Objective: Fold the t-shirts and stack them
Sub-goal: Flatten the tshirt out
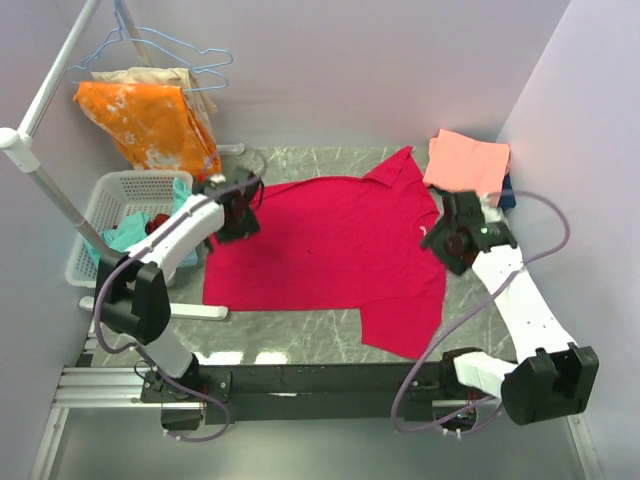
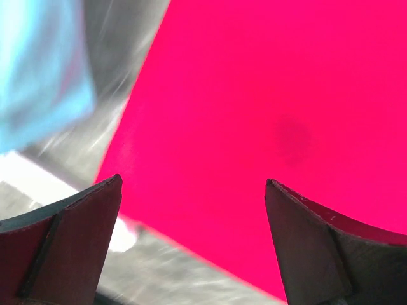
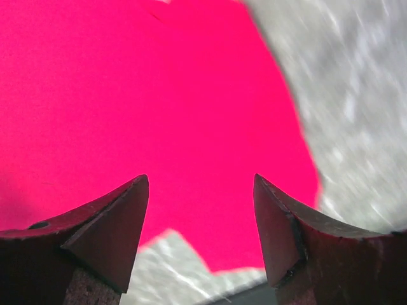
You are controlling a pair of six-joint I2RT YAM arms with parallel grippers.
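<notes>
A large crimson-red t-shirt [image 1: 330,250] lies spread flat on the marble table [image 1: 300,340], one sleeve pointing to the far right. My left gripper [image 1: 237,215] hovers open over its left edge; the left wrist view shows red cloth [image 2: 254,95] below the open fingers, nothing held. My right gripper [image 1: 452,240] is open over the shirt's right edge, with red cloth [image 3: 146,95] and bare marble beneath. A folded salmon-pink t-shirt [image 1: 466,160] rests at the far right corner on top of a dark blue one [image 1: 507,192].
A white laundry basket [image 1: 110,205] with teal cloth stands left of the table. An orange white-blotched cloth [image 1: 150,120] hangs on a rack [image 1: 50,95] at the back left. Purple cables loop from both arms.
</notes>
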